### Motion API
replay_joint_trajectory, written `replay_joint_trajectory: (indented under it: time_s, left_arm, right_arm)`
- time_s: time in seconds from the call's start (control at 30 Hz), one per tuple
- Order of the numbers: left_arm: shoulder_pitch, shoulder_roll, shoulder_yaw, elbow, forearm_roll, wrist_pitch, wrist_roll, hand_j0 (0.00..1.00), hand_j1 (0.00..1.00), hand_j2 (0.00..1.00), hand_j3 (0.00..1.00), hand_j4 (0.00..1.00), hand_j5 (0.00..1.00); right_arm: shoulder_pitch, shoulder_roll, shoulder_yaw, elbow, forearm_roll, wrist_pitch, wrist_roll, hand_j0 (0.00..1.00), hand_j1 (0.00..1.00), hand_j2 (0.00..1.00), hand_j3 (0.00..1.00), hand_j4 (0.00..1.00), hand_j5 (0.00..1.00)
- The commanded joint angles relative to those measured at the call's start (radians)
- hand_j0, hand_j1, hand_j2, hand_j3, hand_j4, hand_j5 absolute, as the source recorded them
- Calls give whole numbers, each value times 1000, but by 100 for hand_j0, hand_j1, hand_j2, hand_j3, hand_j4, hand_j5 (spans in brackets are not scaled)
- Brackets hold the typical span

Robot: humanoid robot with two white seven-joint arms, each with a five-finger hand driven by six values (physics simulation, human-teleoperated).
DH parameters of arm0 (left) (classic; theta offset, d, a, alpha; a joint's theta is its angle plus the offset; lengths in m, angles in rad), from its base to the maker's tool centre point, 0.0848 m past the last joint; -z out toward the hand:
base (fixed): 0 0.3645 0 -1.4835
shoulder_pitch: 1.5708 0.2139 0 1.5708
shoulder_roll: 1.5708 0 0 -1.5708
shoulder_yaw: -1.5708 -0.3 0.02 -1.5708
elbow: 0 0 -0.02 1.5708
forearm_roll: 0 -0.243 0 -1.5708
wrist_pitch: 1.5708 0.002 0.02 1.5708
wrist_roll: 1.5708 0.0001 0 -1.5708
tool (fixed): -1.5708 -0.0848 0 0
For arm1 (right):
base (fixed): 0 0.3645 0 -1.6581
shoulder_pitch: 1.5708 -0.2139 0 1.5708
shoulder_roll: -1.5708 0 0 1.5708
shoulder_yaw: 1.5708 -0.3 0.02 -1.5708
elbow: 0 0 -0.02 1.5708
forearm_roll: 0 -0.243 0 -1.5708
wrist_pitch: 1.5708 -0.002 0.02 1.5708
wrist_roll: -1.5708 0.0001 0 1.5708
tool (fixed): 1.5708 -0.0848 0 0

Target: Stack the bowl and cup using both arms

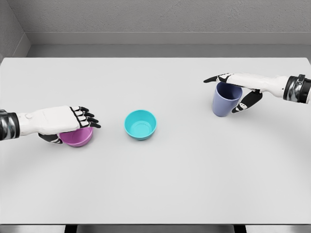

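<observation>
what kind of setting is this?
Likely a simulated tabletop test cell: a plain white table before bare grey walls, holding only a teal plastic bowl, a pink bowl and a blue-purple cup.

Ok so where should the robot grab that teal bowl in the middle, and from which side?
By judgement, pinch the rim of the teal bowl, coming down from above. It stands upright and open, its walls flare outward and sit low, so a side wrap would likely slip. Either side is free: the pink bowl and blue cup stand apart from it.
</observation>
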Motion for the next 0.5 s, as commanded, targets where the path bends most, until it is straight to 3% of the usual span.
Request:
replay_joint_trajectory:
  time_s: [0.0, 0.4, 0.47]
  left_arm:
    - [0, -1, -3, 1, 5, 2, 0, 100, 100, 100, 100, 100, 100]
    - [2, -1, -6, 9, -1, 2, 0, 100, 100, 100, 100, 100, 100]
    - [2, -1, -6, 10, -3, 2, 0, 94, 94, 94, 94, 94, 94]
  right_arm:
    - [0, -1, -1, -1, -7, 3, 0, 100, 100, 100, 100, 100, 100]
    - [0, -1, -1, -1, -7, 3, 0, 100, 100, 100, 100, 100, 100]
    - [0, -1, -1, -1, -7, 3, 0, 100, 100, 100, 100, 100, 100]
